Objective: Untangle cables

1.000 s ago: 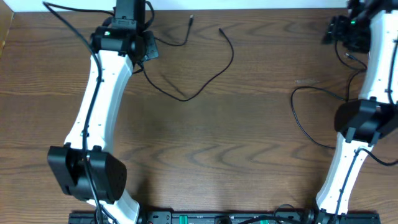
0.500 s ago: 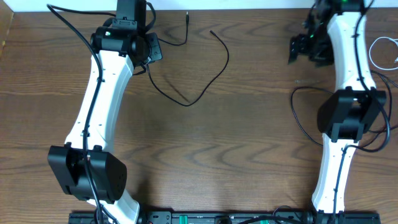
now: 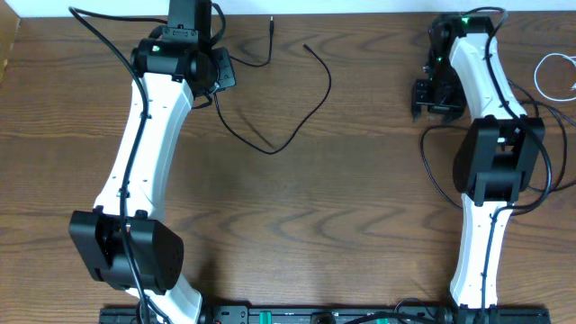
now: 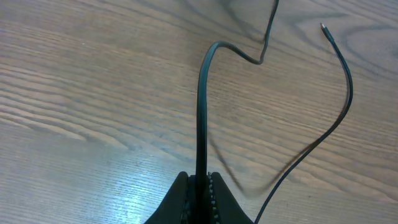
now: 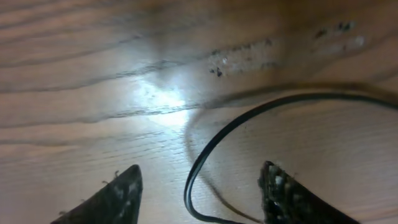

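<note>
The black cable (image 3: 297, 126) lies in a long curve on the far part of the wooden table, one plug end at the back (image 3: 272, 22). My left gripper (image 3: 219, 79) is shut on it; in the left wrist view the cable (image 4: 200, 106) rises straight out of the closed jaws (image 4: 200, 186). The white cable (image 3: 551, 74) shows as a loop at the right edge. My right gripper (image 3: 430, 97) is open and empty, low over the table. In the right wrist view a black cord loop (image 5: 205, 149) lies on the wood between its spread fingers (image 5: 200, 171), untouched.
A black cord (image 3: 432, 171) curves across the table beside the right arm's elbow; I cannot tell whether it is arm wiring. The table's back edge (image 3: 360, 13) runs just behind both grippers. Arm bases stand at the front left and front right.
The right arm has swung left and forward from the far right corner, uncovering the white cable. The black cable's free ends shifted slightly. The left arm has stayed put.
</note>
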Tool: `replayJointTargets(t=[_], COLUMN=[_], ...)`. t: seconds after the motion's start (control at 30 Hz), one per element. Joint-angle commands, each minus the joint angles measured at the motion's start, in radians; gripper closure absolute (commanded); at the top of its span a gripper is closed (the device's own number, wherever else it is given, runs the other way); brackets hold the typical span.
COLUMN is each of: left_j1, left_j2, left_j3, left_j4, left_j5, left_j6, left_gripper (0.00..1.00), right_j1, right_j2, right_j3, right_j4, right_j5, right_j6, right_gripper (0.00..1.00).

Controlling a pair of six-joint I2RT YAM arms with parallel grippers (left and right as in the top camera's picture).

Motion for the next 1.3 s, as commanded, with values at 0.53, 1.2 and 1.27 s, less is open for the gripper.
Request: replayJointTargets(t=[0.53, 1.2, 1.27], left_j1=[0.0, 0.0, 0.0], left_j2=[0.0, 0.0, 0.0], left_j3=[0.005, 0.005, 0.005], left_j4=[-0.003, -0.003, -0.003], left_j5=[0.013, 0.013, 0.013], left_j6=[0.01, 0.01, 0.01], left_gripper=[0.93, 0.92, 0.93], right_j1=[0.023, -0.241, -0.3], right_j2=[0.001, 0.001, 0.001], right_j3=[-0.143, -0.029, 0.016], right_j4=[0.102, 0.324, 0.336], right_j5=[0.022, 0.265, 0.266], right_j6=[0.121, 0.12, 0.11], right_gripper=[0.68, 0.99, 0.99])
